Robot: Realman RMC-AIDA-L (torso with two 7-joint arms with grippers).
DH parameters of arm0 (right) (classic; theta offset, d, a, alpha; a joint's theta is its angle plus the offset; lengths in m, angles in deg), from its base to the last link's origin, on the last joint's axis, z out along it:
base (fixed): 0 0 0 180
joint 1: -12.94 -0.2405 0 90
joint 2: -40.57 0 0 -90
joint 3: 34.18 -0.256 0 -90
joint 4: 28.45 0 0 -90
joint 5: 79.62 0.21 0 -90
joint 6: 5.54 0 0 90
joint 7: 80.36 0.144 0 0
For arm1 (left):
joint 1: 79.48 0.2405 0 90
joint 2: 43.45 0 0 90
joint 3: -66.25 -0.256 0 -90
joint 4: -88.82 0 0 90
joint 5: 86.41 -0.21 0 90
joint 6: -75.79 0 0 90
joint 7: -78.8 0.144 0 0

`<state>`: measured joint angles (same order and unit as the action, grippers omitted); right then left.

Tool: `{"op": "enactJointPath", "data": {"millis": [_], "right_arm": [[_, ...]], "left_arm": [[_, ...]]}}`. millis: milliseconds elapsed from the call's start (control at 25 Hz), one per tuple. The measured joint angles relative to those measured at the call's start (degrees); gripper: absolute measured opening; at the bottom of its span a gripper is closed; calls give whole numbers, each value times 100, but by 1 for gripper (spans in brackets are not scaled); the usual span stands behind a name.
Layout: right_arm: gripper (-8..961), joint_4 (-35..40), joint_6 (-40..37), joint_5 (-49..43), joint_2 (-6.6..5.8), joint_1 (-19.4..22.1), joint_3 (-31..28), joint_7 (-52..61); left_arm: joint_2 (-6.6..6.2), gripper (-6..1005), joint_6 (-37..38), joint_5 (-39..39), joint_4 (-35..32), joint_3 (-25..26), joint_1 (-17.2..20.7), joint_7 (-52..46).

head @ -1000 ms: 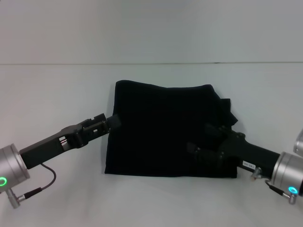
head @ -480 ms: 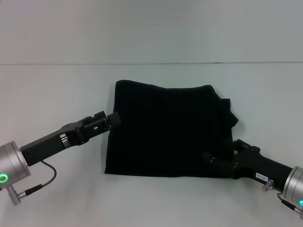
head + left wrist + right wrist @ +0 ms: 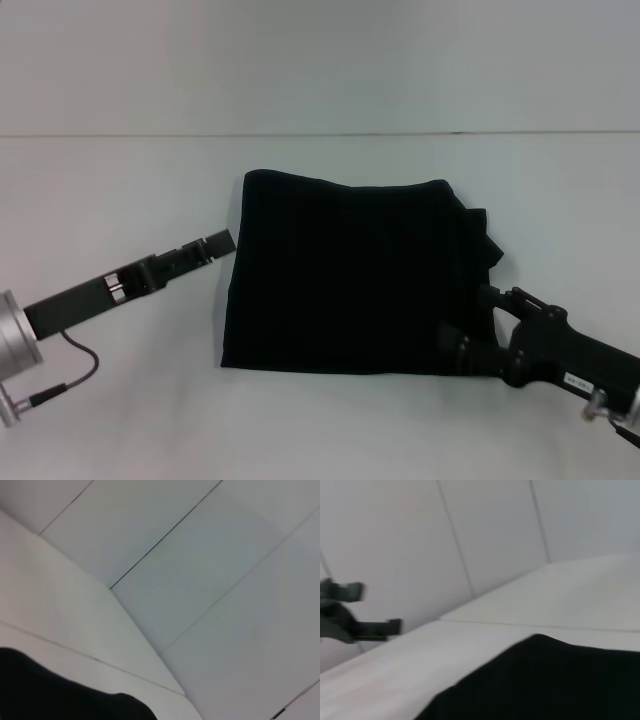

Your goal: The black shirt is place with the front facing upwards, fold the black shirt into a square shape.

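Observation:
The black shirt [image 3: 350, 270] lies folded into a rough rectangle in the middle of the white table, plain side up, with a bit of cloth sticking out at its right edge. No lettering shows. My left gripper [image 3: 222, 242] is just off the shirt's left edge, open and apart from the cloth. The right wrist view shows the left gripper [image 3: 380, 609] far off, its two fingers spread. My right gripper [image 3: 465, 318] hovers at the shirt's front right corner, open with nothing in it. Both wrist views catch a dark patch of the shirt [image 3: 50, 695] [image 3: 545, 680].
The white table [image 3: 120, 180] runs out on all sides of the shirt and meets a pale wall [image 3: 320, 60] at the back. A thin cable [image 3: 80, 365] hangs by the left arm's wrist.
My left gripper has drawn back leftward off the shirt's left edge. The right arm has pulled back toward the front right, off the middle of the cloth. The shirt has not moved.

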<state>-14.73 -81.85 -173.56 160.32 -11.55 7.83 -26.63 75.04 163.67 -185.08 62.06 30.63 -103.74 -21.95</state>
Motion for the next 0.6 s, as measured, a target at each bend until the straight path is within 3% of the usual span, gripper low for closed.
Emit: {"op": "enactJointPath", "data": {"millis": [40,160,320,480,600], "right_arm": [[945,53,-146,-36,-5,65,9,-49],[945,159,-541,-138,-11,290,20,-275],[945,229,-894,-191,-14,615,19,-647],[945,213,-955,-197,-14,782,21,-758],[945,192,-946,-230,-11,829,23,-759]], "left_arm": [[0,950,0,0,0,0,0,0],[-166,950,-160,-197,-55,-52,-78,-1047],[-371,950,-432,-1054,-81,-140,-319,-2434],[-463,950,-635,-2023,-67,-271,-602,-3546],[-478,950,-639,-2127,-83,-273,-703,-3766]]}}
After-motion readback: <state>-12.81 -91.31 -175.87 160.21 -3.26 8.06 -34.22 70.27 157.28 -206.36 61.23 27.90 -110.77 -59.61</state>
